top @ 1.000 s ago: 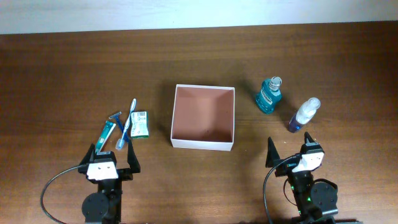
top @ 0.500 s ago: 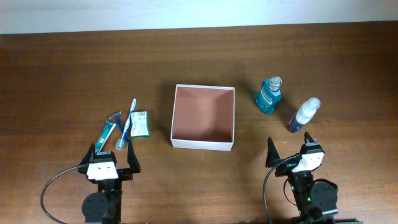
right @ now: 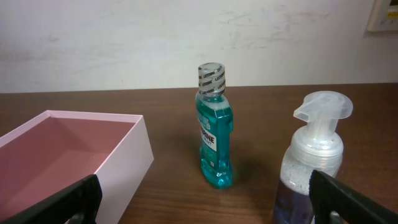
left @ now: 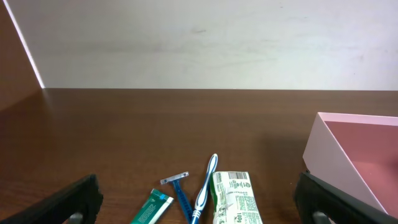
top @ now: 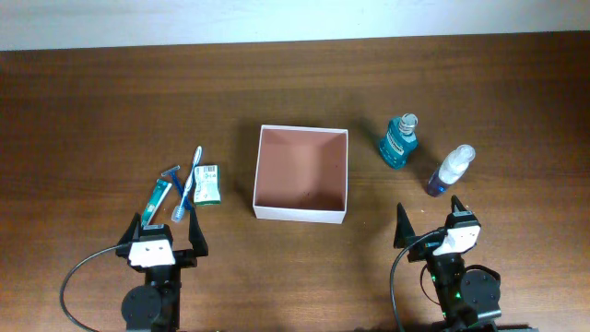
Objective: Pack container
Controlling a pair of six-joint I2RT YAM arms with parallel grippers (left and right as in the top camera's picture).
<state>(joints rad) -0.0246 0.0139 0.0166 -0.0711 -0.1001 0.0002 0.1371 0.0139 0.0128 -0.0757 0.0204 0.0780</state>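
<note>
Brown tabletop (top: pixel 92 101), white wall (top: pixel 277 18) behind. Container (top: pixel 300 213) sits in middle of frame. Left pincer (top: pixel 167 231) at bottom left, wide open. Right pincer (top: pixel 429 224) at bottom right, wide open too.

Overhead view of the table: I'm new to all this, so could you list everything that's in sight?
container: 1, white walls and reddish-brown inside, table centre, nothing in it
mouthwash bottle: 1, teal-blue, upright to the right of the container
pump bottle: 1, clear top and dark blue base, upright, right of the mouthwash bottle
toothpaste tube: 1, green and white, lying left of the container
razor: 1, blue, beside the toothpaste tube
toothbrush: 1, blue and white, between razor and packet
packet: 1, green and white, closest to the container's left wall
table: 1, dark brown wood
wall: 1, whitish, behind the table
left gripper: 1, black, open, near the toothpaste tube
right gripper: 1, black, open, near the pump bottle
</note>
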